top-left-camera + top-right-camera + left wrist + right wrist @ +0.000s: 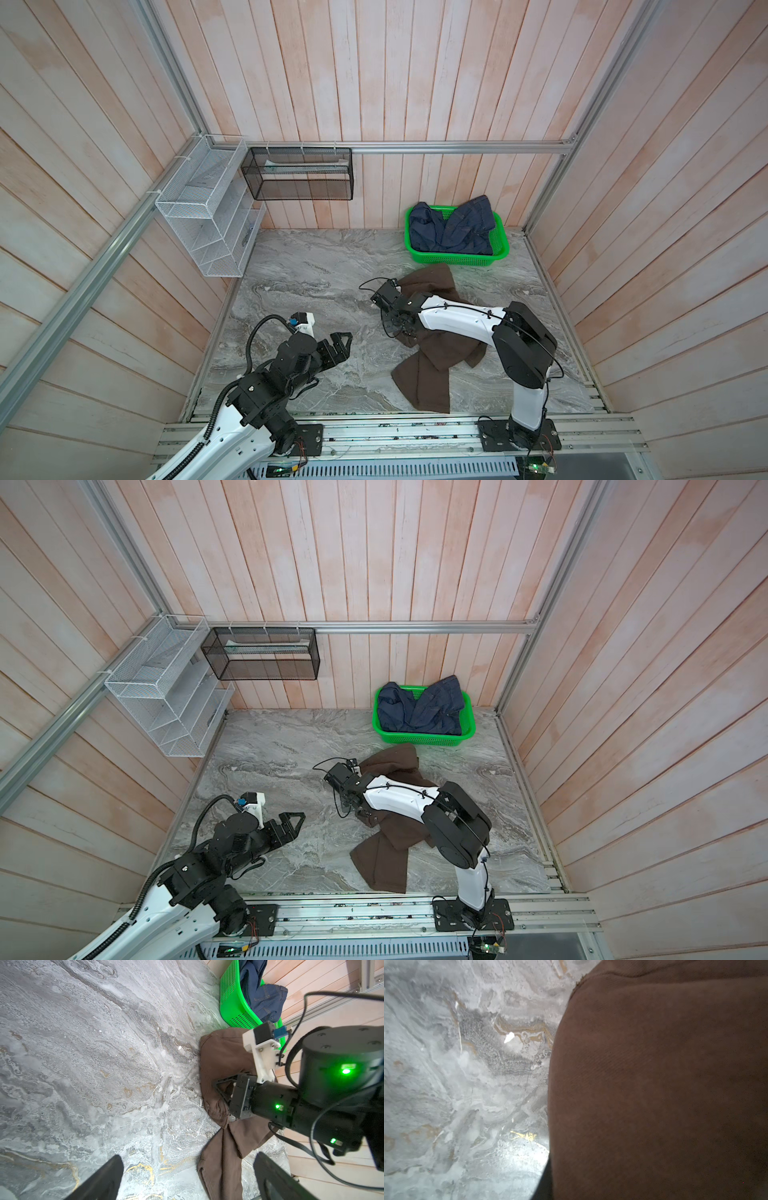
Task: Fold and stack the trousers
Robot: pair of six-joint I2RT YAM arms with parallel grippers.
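The dark brown trousers (432, 361) (386, 854) lie crumpled on the marble table, right of the middle, with one leg running toward the front edge. My right gripper (401, 328) (356, 808) points down into the bunched cloth near the waist and is shut on it. The left wrist view shows that gripper (221, 1089) pressed into the trousers (220, 1057) beside a metal button. Brown cloth (654, 1084) fills most of the right wrist view. My left gripper (343, 343) (296, 821) (189, 1180) hovers open over bare marble to the left of the trousers, holding nothing.
A green basket (457, 261) (424, 741) with a navy denim garment (453, 228) stands at the back right, just behind the trousers. A white wire rack (199, 224) and a black mesh shelf (297, 174) hang on the walls at the back left.
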